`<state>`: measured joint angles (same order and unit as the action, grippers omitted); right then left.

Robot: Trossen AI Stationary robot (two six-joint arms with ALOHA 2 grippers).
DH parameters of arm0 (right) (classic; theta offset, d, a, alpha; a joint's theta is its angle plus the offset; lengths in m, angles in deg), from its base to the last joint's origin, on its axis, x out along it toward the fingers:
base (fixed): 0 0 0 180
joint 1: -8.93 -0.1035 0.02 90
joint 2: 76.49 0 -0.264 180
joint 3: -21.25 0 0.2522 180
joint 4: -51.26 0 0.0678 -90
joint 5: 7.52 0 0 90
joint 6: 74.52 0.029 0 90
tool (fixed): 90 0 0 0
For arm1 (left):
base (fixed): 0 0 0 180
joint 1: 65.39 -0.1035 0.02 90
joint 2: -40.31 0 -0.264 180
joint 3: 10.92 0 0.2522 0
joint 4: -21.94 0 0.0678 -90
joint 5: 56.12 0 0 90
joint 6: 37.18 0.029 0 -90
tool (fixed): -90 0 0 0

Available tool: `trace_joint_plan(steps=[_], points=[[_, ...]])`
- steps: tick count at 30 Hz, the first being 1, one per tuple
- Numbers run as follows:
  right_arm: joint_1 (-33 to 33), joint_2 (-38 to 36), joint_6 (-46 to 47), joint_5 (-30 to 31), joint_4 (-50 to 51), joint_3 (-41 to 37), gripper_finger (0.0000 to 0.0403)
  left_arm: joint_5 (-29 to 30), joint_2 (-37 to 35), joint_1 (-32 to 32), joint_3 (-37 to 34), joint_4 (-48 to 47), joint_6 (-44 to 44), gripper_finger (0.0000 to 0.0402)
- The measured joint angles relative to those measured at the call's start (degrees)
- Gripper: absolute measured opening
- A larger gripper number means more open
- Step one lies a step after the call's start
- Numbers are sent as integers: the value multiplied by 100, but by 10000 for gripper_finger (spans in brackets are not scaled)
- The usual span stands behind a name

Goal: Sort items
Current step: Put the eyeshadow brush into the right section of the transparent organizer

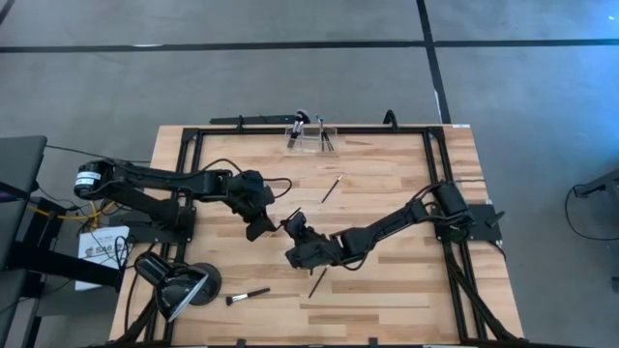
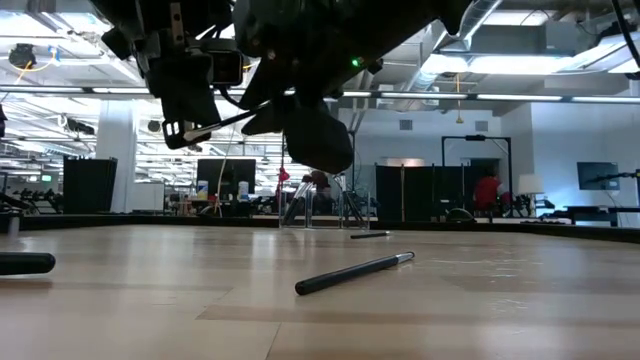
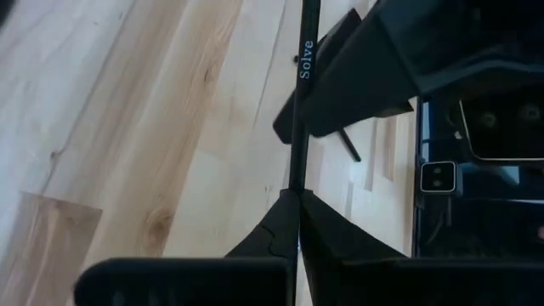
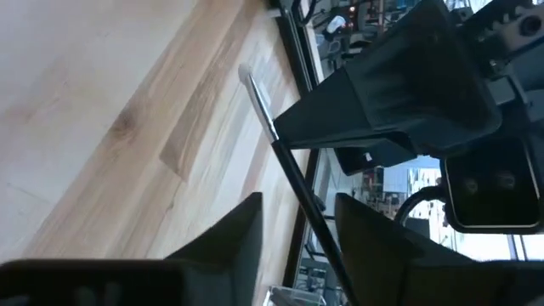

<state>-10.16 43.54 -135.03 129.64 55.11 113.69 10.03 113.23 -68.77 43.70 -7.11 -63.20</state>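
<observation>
Mid-worktop, left hand [image 1: 263, 228] clamps a brush [image 3: 299, 127]; right hand [image 4: 297, 223] fingers apart around its handle.

The right hand [image 4: 297, 234] had its two dark fingers [image 4: 225, 234] standing apart, and a slim black makeup brush [image 4: 289, 174] ran through the gap between them, touching neither finger that could be seen. The brush's silver ferrule and small pale tip [image 4: 246, 78] pointed away over the light wooden worktop [image 4: 110, 110]. Close beyond, the left hand [image 4: 387, 102] loomed as a dark block with its fingertip at the top end of the brush handle, where the handle met the ferrule. A black frame rail [image 4: 293, 47] bordered the worktop's far side, with blurred room clutter beyond.
</observation>
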Motion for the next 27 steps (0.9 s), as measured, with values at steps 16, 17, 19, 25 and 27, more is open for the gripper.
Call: trace_joint_plan(steps=[16,17,19,25,27], points=[[204,2,-642,-521,1,-4,51,-1,0,11,0,110,-87,5],[214,2,-605,-571,5,-4,51,-1,0,11,0,126,-87,5],[232,2,-566,-677,76,-4,51,-1,-1,11,0,130,-87,5],[232,0,47,-679,458,-9,52,94,-4,11,-145,44,195,5],[232,-51,645,-620,778,-13,52,447,-4,4,-270,-46,338,5]])
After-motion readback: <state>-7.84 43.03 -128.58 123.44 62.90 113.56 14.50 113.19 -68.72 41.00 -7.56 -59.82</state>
